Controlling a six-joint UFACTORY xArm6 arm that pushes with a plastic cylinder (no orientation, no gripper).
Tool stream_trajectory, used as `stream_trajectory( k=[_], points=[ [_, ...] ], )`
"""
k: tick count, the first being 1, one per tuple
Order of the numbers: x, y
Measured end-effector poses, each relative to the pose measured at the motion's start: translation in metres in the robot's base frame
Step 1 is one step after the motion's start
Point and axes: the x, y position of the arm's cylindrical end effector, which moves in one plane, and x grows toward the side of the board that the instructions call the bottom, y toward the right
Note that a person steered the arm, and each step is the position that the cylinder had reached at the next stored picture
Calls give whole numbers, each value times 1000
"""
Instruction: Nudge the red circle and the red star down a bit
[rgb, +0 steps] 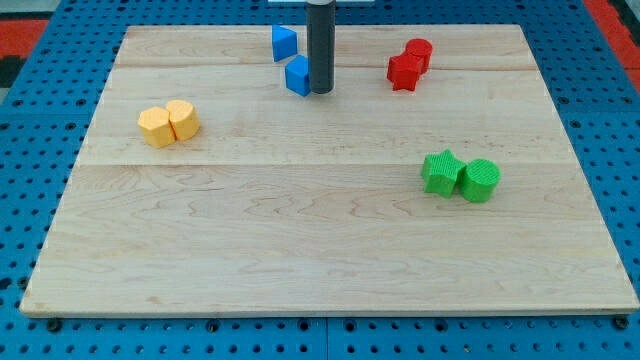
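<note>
Blue pegboard frames a pale wooden board (300, 230) on which all our blocks sit, and our tip (321, 92) rests on the wood near the view's top, at the end of the dark upright rod. We carry no fingers or jaws, so nothing about us can be spread, pressed together or pinching; the rod simply stands bare and holds nothing. Touching or just beside the tip, on its view-left side, is a blue cube (298, 76), with a second blue block (284, 42) of less certain shape a little above and left of it. The task's pair lies to the tip's view-right, near but apart from us: the red star (403, 71) sits roughly level with the tip and the red circle (419, 52) touches it from up and to the right. Because both must go down together, we judge that the tip needs to get above them, toward the view's top edge, so a downward push carries the circle into the star. Far to the tip's lower left sit two yellow blocks (168, 123) pressed together; down to the lower right, two green blocks (460, 176) stand side by side, below the red pair.
</note>
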Motion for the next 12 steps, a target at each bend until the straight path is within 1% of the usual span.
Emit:
stream_trajectory(
  k=[1,2,3,4,6,7,8,9,10,11,12],
  points=[
    [-1,-16],
    [-38,-48],
    [-50,-29],
    [-17,0],
    [5,11],
    [50,11],
    [64,11],
    [64,11],
    [61,59],
    [50,127],
    [3,197]
  ],
)
